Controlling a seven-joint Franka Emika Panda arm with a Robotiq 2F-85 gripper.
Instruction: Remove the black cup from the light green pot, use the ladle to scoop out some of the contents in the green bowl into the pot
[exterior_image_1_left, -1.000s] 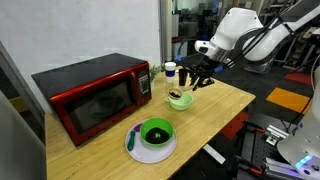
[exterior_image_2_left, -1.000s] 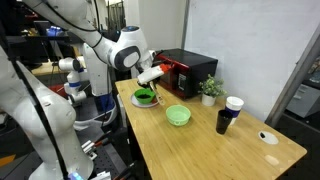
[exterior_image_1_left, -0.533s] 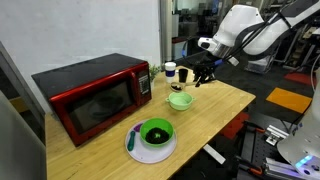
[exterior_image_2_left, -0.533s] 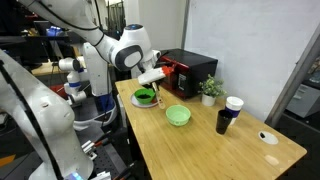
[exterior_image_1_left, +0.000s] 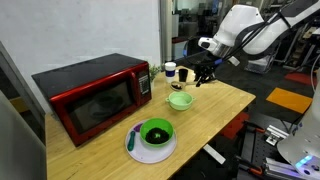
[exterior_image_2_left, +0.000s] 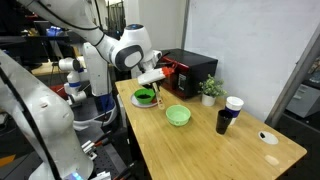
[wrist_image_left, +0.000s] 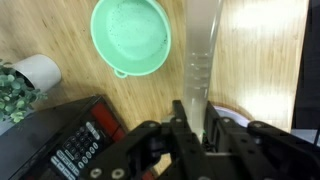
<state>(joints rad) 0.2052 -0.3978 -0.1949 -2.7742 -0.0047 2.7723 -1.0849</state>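
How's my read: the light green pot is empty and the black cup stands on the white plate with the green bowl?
One slip. The light green pot is empty, but the black cup stands on the table beside the white cup, away from the white plate with the green bowl, as an exterior view shows.

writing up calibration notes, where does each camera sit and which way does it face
Exterior view: beyond the table end nearest the green bowl, looking lengthwise; arm and gripper enter from the right.
Exterior view: beyond the opposite end, nearest the black cup; arm on the left.
Wrist view: high, facing down; gripper at the bottom edge.
Shared: all three show the light green pot and the microwave.
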